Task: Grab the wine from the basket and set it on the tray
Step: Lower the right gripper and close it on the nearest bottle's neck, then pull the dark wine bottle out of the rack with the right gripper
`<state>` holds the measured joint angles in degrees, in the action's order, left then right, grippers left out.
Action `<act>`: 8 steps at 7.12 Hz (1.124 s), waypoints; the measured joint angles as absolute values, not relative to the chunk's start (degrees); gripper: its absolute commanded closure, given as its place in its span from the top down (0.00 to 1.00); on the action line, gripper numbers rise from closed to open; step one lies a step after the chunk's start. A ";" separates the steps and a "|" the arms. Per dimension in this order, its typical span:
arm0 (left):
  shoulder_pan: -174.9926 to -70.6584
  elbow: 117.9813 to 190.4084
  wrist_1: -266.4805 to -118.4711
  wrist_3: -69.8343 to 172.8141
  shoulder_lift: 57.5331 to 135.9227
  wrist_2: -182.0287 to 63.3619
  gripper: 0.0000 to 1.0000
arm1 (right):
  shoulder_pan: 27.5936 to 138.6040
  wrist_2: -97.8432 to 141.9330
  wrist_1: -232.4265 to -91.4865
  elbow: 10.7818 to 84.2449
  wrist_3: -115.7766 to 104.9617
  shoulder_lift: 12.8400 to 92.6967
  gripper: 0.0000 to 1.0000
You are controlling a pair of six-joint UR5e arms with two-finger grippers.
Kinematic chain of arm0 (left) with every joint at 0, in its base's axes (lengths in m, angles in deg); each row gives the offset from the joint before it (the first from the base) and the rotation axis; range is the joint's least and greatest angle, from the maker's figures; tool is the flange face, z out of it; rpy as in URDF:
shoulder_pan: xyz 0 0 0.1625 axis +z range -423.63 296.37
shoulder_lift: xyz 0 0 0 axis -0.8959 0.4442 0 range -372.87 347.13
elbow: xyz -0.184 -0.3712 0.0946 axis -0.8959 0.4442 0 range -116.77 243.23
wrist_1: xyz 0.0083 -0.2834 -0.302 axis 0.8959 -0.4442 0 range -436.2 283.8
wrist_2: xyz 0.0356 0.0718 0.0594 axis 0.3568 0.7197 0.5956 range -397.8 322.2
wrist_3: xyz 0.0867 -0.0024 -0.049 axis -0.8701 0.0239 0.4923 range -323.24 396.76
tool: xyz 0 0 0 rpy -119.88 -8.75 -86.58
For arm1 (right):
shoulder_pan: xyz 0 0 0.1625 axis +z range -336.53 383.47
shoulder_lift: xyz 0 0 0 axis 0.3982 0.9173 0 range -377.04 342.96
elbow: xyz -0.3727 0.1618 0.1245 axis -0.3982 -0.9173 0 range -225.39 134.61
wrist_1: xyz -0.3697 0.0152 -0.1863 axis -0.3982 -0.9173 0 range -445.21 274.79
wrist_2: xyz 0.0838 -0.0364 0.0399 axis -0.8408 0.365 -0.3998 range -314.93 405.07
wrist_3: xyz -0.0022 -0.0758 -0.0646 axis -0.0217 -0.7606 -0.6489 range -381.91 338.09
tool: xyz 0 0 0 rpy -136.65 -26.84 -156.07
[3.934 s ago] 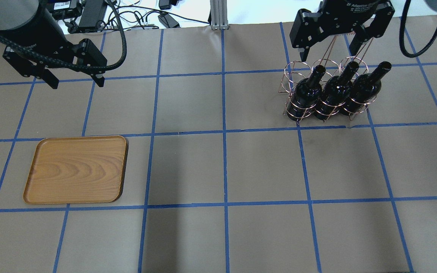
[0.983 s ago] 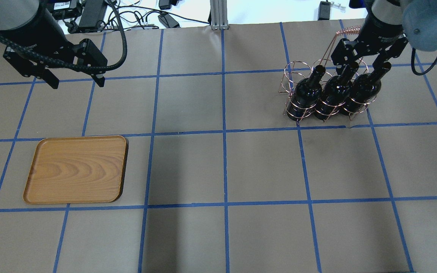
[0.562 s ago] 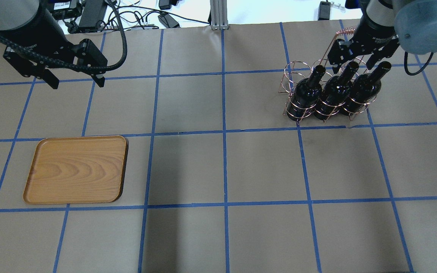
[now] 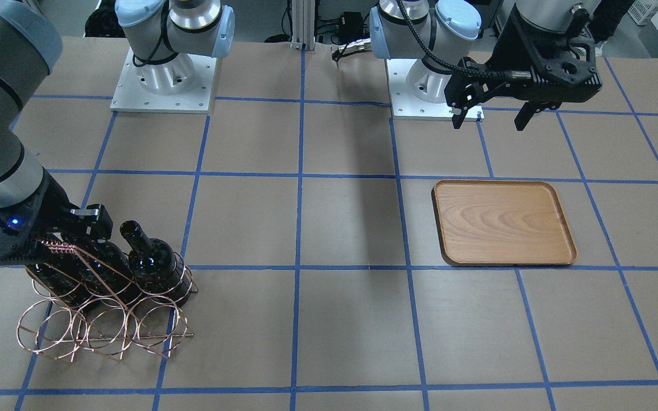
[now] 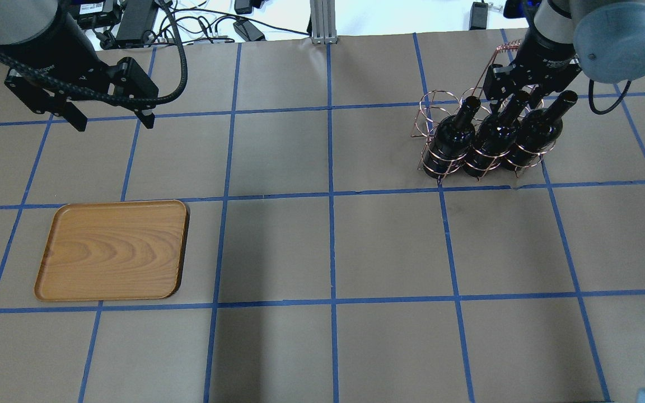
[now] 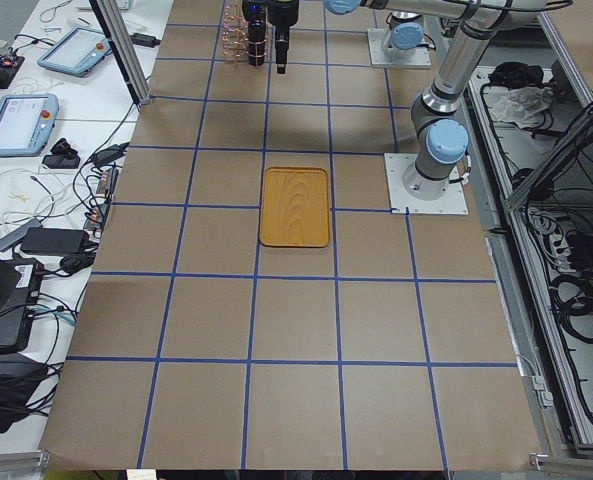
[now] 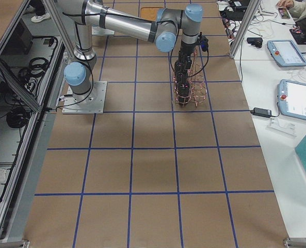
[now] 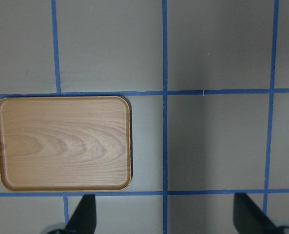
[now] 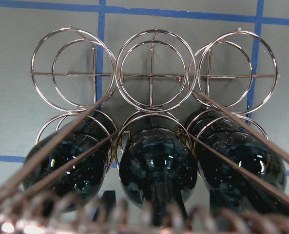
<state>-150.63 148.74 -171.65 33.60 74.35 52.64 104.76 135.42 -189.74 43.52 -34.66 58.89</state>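
Three dark glass wine bottles stand in the copper wire basket [image 5: 439, 105] at the back right: the left [image 5: 450, 140], the middle [image 5: 492, 137] and the right [image 5: 534, 134]. My right gripper [image 5: 515, 96] is open and low over the basket, its fingers either side of the coil-wrapped handle [image 5: 504, 47]. The right wrist view looks down on the three bottles [image 9: 156, 165] and the empty rings [image 9: 154, 73]. The wooden tray [image 5: 112, 250] lies empty at the front left. My left gripper [image 5: 114, 122] is open and empty, hovering behind the tray [image 8: 64, 144].
The brown paper table has a blue tape grid [image 5: 331, 196]. Cables and power bricks [image 5: 132, 17] lie beyond its far edge, next to an aluminium post [image 5: 322, 22]. The two arm bases [image 4: 163, 80] stand on the robot's side of the table.
My right gripper has come down over the basket to around the coil-wrapped handle. The left arm, tray and bottles have not moved.
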 measured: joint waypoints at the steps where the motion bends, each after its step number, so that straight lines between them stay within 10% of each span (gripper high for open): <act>1: -150.64 148.74 -171.66 33.59 74.35 52.66 1.00 | 104.76 135.44 -189.18 43.52 -34.66 58.87 0.52; 8: -150.59 148.74 -171.73 33.60 74.32 52.73 1.00 | 104.78 135.43 -185.34 42.26 -34.46 59.43 0.18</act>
